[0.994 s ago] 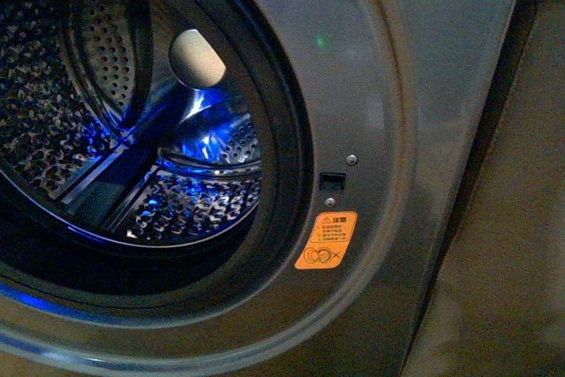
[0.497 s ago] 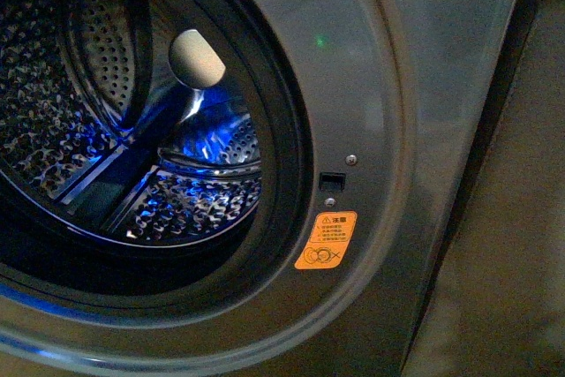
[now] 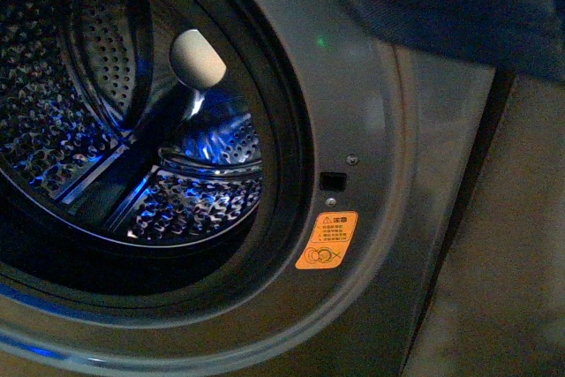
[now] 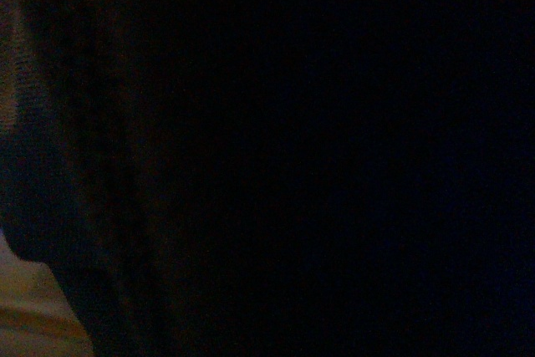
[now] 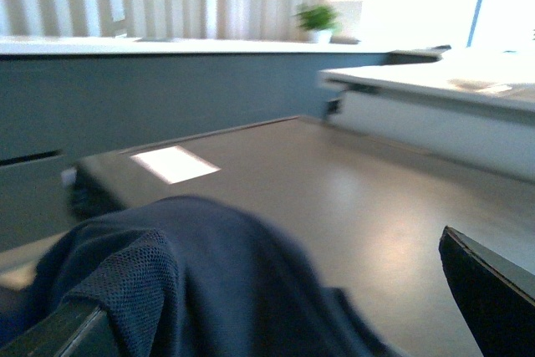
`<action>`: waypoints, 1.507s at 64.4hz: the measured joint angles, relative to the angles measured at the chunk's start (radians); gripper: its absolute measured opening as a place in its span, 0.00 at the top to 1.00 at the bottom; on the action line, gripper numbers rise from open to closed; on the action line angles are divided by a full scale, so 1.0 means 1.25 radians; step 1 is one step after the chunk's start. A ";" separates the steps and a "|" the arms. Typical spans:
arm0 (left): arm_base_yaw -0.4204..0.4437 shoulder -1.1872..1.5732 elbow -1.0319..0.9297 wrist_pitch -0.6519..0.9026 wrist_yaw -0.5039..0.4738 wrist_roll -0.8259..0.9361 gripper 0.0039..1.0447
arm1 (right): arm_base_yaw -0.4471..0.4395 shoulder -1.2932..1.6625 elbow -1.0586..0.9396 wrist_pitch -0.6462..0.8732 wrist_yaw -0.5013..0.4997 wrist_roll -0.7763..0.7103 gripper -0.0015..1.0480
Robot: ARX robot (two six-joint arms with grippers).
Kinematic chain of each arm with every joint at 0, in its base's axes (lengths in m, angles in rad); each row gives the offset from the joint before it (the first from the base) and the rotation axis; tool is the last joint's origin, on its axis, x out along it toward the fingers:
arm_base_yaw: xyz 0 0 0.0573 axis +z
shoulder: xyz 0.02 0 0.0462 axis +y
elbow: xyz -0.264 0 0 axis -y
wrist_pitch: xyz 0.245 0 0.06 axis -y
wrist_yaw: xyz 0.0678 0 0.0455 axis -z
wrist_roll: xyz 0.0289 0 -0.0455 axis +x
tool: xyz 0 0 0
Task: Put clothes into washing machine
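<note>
Facing the washer (image 3: 380, 218), port standing open and drum (image 3: 53, 130) showing only bare steel, nothing loaded yet. Leaving the whole carry across and in through the port to do. Hanging at top right, above the front panel and outside the port, the clothes (image 3: 459, 6), lying roughly sideways, ends cropped. Draping over one finger of the right gripper (image 5: 267, 290), jaws standing wide apart, not pinching. Left wrist view showing dark; left gripper going unseen.

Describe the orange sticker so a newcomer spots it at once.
On the washer, go right from the round port across its black rim onto the grey front. The sticker sits there, low, just under a small black slot. It is the only orange patch.
</note>
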 joint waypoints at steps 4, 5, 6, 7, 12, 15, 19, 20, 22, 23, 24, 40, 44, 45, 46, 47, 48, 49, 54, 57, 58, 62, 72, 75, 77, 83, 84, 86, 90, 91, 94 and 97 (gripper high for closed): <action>0.042 -0.025 -0.046 0.013 0.039 0.008 0.89 | 0.020 -0.099 -0.207 0.125 0.123 -0.014 0.07; 0.047 -0.027 -0.052 0.015 0.045 0.008 0.89 | 0.021 -0.113 -0.233 0.135 0.131 -0.014 0.07; 0.058 -0.030 -0.063 0.020 0.055 0.010 0.89 | 0.023 -0.142 -0.283 0.151 0.142 -0.013 0.07; 0.063 -0.031 -0.069 0.023 0.060 0.011 0.89 | 0.024 -0.157 -0.306 0.157 0.146 -0.013 0.07; 0.093 -0.032 -0.100 0.036 0.093 0.013 0.89 | 0.024 -0.247 -0.449 0.184 0.163 -0.003 0.07; 0.108 -0.030 -0.119 0.045 0.118 0.013 0.89 | 0.024 -0.303 -0.531 0.186 0.171 0.012 0.07; 0.124 -0.026 -0.142 0.055 0.140 0.013 0.89 | 0.022 -0.367 -0.625 0.179 0.169 0.043 0.07; 0.128 -0.024 -0.151 0.060 0.147 0.014 0.89 | 0.021 -0.391 -0.659 0.171 0.164 0.053 0.07; 0.137 -0.019 -0.168 0.074 0.153 0.017 0.89 | 0.027 -0.433 -0.719 0.150 0.158 0.091 0.07; 0.142 -0.015 -0.175 0.081 0.154 0.020 0.89 | 0.031 -0.451 -0.746 0.138 0.147 0.113 0.07; 0.147 -0.012 -0.182 0.086 0.156 0.020 0.89 | 0.037 -0.468 -0.770 0.126 0.141 0.135 0.07; 0.201 0.052 -0.225 0.140 0.142 0.022 0.89 | 0.108 -0.620 -0.919 0.100 0.047 0.367 0.07; 0.208 0.063 -0.230 0.157 0.144 0.022 0.89 | 0.118 -0.639 -0.937 0.126 0.017 0.408 0.07; 0.209 0.065 -0.231 0.159 0.144 0.022 0.89 | 0.119 -0.642 -0.940 0.132 0.009 0.417 0.07; 0.210 0.067 -0.232 0.162 0.144 0.022 0.89 | 0.120 -0.645 -0.943 0.137 0.002 0.422 0.07; 0.211 0.069 -0.232 0.164 0.145 0.022 0.89 | 0.121 -0.647 -0.946 0.143 -0.006 0.435 0.07; 0.212 0.073 -0.233 0.169 0.147 0.022 0.89 | 0.121 -0.651 -0.952 0.153 -0.017 0.451 0.07; 0.213 0.077 -0.233 0.174 0.149 0.022 0.89 | 0.121 -0.653 -0.957 0.160 -0.018 0.462 0.07; 0.220 0.096 -0.242 0.200 0.159 0.023 0.89 | 0.107 -0.652 -0.973 0.163 0.039 0.469 0.07; 0.222 0.106 -0.248 0.211 0.164 0.023 0.89 | 0.088 -0.647 -0.981 0.163 0.083 0.460 0.07; 0.223 0.108 -0.250 0.213 0.165 0.023 0.89 | 0.083 -0.646 -0.984 0.163 0.096 0.453 0.07; 0.226 0.123 -0.259 0.228 0.166 0.023 0.89 | 0.059 -0.638 -0.997 0.158 0.174 0.417 0.07; 0.226 0.164 -0.290 0.255 0.157 0.024 0.89 | 0.021 -0.652 -1.051 0.144 0.320 0.338 0.07; 0.225 0.176 -0.298 0.260 0.151 0.027 0.89 | 0.014 -0.659 -1.062 0.144 0.328 0.335 0.07; 0.223 0.188 -0.307 0.263 0.146 0.028 0.89 | 0.011 -0.663 -1.074 0.146 0.338 0.328 0.07; 0.220 0.211 -0.325 0.265 0.136 0.031 0.89 | 0.002 -0.671 -1.102 0.161 0.346 0.328 0.07; 0.220 0.214 -0.327 0.266 0.135 0.032 0.89 | 0.001 -0.671 -1.105 0.160 0.349 0.327 0.07; 0.219 0.219 -0.331 0.266 0.132 0.032 0.89 | 0.000 -0.670 -1.110 0.158 0.359 0.326 0.07; 0.218 0.232 -0.339 0.270 0.126 0.033 0.89 | -0.006 -0.678 -1.140 0.196 0.388 0.281 0.12; 0.218 0.234 -0.341 0.271 0.125 0.034 0.89 | -0.009 -0.680 -1.149 0.208 0.386 0.269 0.14; 0.216 0.241 -0.344 0.275 0.121 0.036 0.89 | -0.029 -0.695 -1.188 0.249 0.370 0.223 0.21; 0.215 0.250 -0.347 0.280 0.117 0.040 0.89 | -0.052 -0.718 -1.226 0.270 0.348 0.171 0.27</action>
